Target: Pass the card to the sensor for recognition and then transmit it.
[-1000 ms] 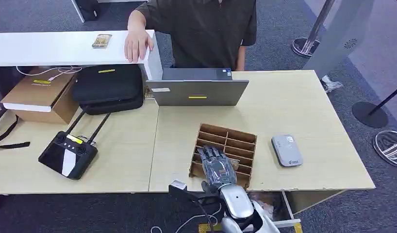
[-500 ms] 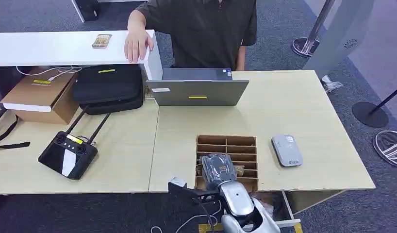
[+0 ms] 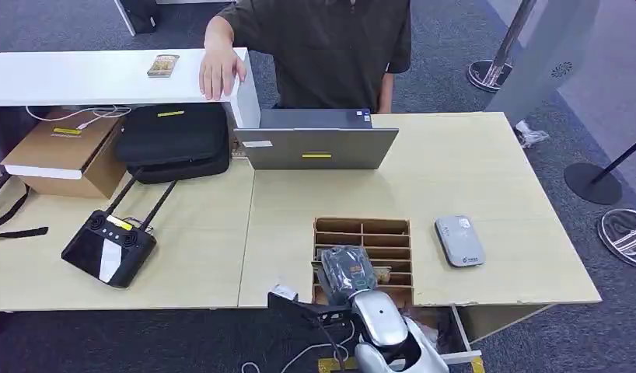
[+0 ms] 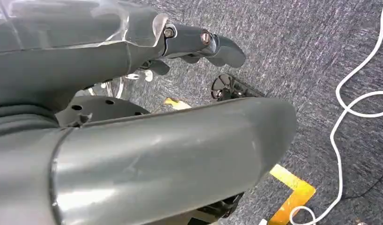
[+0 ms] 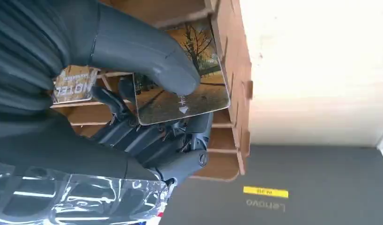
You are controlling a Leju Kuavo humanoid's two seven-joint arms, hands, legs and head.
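Note:
My right hand [image 3: 347, 270] hovers over the near side of the brown wooden card rack [image 3: 364, 229] close to the table's front edge. In the right wrist view its thumb [image 5: 147, 51] and fingers pinch a card [image 5: 189, 96] with an autumn-tree picture, just above the rack's slots [image 5: 236, 89]. Another card marked HOTEL [image 5: 73, 84] stands in a slot. The grey card sensor [image 3: 459, 240] lies on the table to the right of the rack. My left hand [image 4: 147, 140] hangs over the carpet and holds nothing, fingers apart.
An open grey laptop [image 3: 316, 140] sits behind the rack, and a person [image 3: 323, 47] stands beyond it with a hand [image 3: 220, 70] on a white counter. On the left lie a black case [image 3: 173, 140], a cardboard box [image 3: 62, 151] and a black remote controller [image 3: 109, 247].
My right hand went from stretched flat over the rack to curled and drawn back toward the table's edge. The rack turned from skewed to square with the table.

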